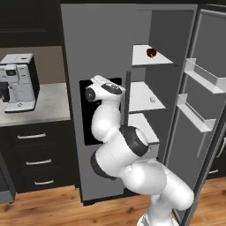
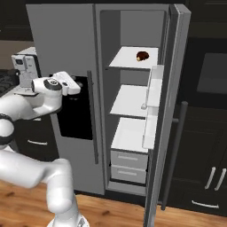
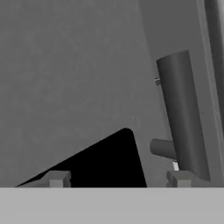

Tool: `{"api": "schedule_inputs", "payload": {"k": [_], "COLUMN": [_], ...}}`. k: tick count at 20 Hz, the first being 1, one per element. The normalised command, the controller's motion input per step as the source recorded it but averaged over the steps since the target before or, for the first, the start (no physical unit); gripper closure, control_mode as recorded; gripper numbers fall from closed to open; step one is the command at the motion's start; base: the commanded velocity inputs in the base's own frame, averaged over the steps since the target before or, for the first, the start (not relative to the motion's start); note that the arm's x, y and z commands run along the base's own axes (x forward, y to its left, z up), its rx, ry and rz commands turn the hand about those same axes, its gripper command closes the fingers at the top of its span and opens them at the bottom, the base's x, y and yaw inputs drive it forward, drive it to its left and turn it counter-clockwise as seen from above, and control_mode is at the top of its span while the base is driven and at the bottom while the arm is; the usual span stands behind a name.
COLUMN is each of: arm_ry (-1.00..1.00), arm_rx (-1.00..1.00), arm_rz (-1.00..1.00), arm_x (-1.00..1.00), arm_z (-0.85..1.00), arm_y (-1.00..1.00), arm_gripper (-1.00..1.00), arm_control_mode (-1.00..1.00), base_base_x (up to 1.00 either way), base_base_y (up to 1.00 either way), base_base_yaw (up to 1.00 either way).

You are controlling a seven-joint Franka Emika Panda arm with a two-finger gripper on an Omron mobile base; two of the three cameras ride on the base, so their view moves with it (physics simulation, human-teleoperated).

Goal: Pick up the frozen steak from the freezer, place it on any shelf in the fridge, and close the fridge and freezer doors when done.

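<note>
The frozen steak (image 1: 151,52) (image 2: 142,56), a small dark red-brown lump, lies on the top white shelf (image 1: 140,58) (image 2: 125,60) of the fridge. The plain fridge door (image 1: 204,132) (image 2: 172,88) stands wide open. The freezer door (image 1: 97,44) (image 2: 62,40) with its black dispenser panel (image 1: 88,128) (image 2: 75,119) (image 3: 100,162) is closed. My gripper (image 3: 118,179) is open, right in front of that panel and just left of the door's vertical bar handle (image 1: 128,97) (image 2: 91,115) (image 3: 183,118). Nothing is between the fingers.
A coffee machine (image 1: 17,81) stands on the grey counter (image 1: 48,110) to the left, above dark drawers (image 1: 33,154). A small white item (image 1: 152,99) lies on the middle fridge shelf. Dark cabinets (image 2: 208,133) flank the open door on the right.
</note>
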Motion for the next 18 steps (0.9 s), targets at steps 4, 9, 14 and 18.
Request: {"api": "schedule_inputs", "payload": {"k": [4,9,14,18], "arm_ry": [0.04,0.09,0.00,0.02], "arm_rx": [0.00,0.00,0.00,0.00], "arm_rz": [0.00,0.00,0.02,0.04], "arm_x": [0.79,-0.02,-0.99,-1.00], "arm_z": [0.00,0.38,1.00,1.00], "arm_y": [-0.10,0.00,0.00,0.00], "arm_gripper": [-1.00,-1.00,-1.00,-1.00], "arm_control_mode": [-1.00,-1.00,-1.00,-1.00], "base_base_x": [0.00,0.00,0.00,0.00], "base_base_y": [0.00,0.00,0.00,0.00], "base_base_yaw": [0.00,0.00,0.00,0.00]}}
